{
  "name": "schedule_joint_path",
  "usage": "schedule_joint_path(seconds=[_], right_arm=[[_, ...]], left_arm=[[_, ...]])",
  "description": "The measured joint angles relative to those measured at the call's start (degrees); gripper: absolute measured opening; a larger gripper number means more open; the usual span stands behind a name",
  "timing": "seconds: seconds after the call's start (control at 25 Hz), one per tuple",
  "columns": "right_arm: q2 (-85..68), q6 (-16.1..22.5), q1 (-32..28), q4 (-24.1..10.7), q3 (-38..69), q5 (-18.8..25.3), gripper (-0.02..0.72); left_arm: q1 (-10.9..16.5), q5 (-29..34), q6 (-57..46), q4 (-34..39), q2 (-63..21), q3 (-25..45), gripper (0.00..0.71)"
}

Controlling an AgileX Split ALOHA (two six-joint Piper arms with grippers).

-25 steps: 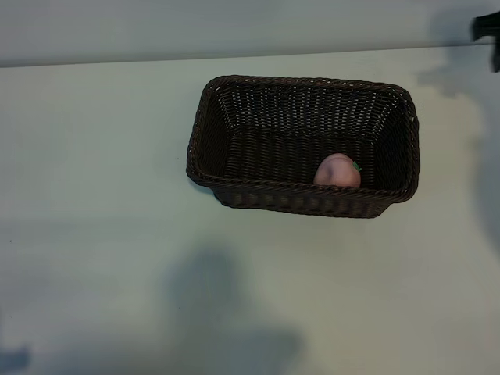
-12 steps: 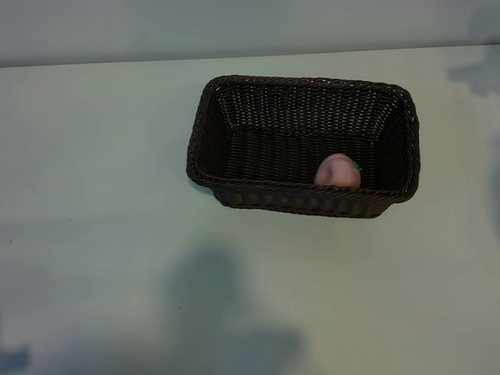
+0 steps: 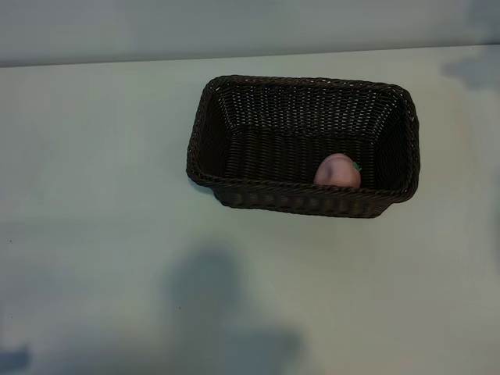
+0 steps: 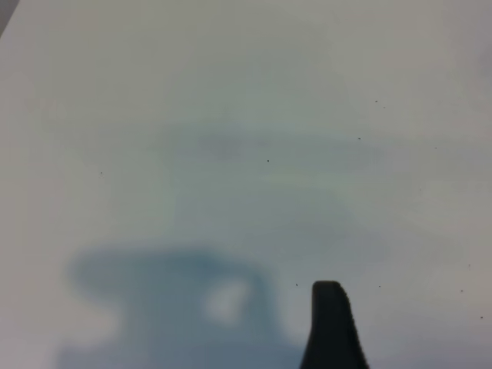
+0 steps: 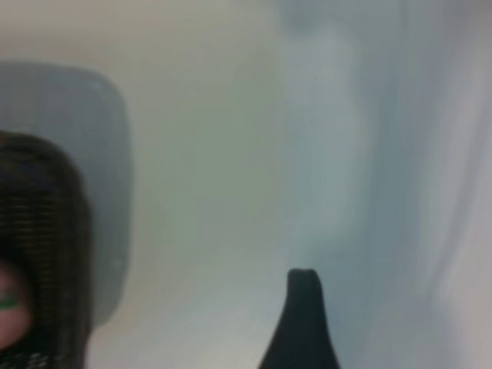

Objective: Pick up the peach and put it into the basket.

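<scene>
Peach: the peach (image 3: 337,170) lies inside the basket, on its floor, toward the right end and close against the long wall nearest the camera in the exterior view; that wall's rim hides its lower part. A speck of green leaf shows at its upper right.
Peach, right wrist view: a pink curve with a green fleck (image 5: 9,311) shows at the picture's edge, behind the dark weave.
Basket: the basket (image 3: 234,117) stands upright on the counter, a little above the middle of the exterior view and right of centre, its long sides running across the picture with a slight tilt. Nothing else is seen in it but the peach.
Basket, right wrist view: one rounded corner of the woven wall (image 5: 54,254) is in sight, with its shadow on the counter beside it.
Counter: the pale counter (image 3: 94,234) carries the basket; soft grey shadows fall on it below the basket and in the far right corner.
Left gripper: only one dark fingertip (image 4: 330,327) shows in the left wrist view, over bare counter, with its shadow beside it. It stands fairly wide apart and holds nothing.
Right gripper: one dark fingertip (image 5: 301,323) shows in the right wrist view, above the counter and off to the side of the basket's corner. It is spread wide, with nothing in it.
Arms: neither arm appears in the exterior view.
</scene>
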Motion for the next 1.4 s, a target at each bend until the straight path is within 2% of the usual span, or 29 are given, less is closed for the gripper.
schedule_joint_path(seconds=[0.48, 0.76, 1.28, 1.4], right_arm=[[-23.9, 0.0, 0.0, 3.1, 3.9, 0.9, 0.527], [-39.3, -0.2, 0.0, 3.4, 13.0, 0.9, 0.526], [-69.0, -1.1, 0.1, 3.4, 33.4, -4.0, 0.526], [-73.2, -1.1, 2.1, 3.3, 37.3, -5.0, 0.526]], left_arm=[[0.0, 0.0, 0.0, 0.0, 0.0, 0.0, 0.498], [0.0, 0.0, 0.0, 0.0, 0.0, 0.0, 0.498], [0.0, 0.0, 0.0, 0.0, 0.0, 0.0, 0.498], [0.0, 0.0, 0.0, 0.0, 0.0, 0.0, 0.498]])
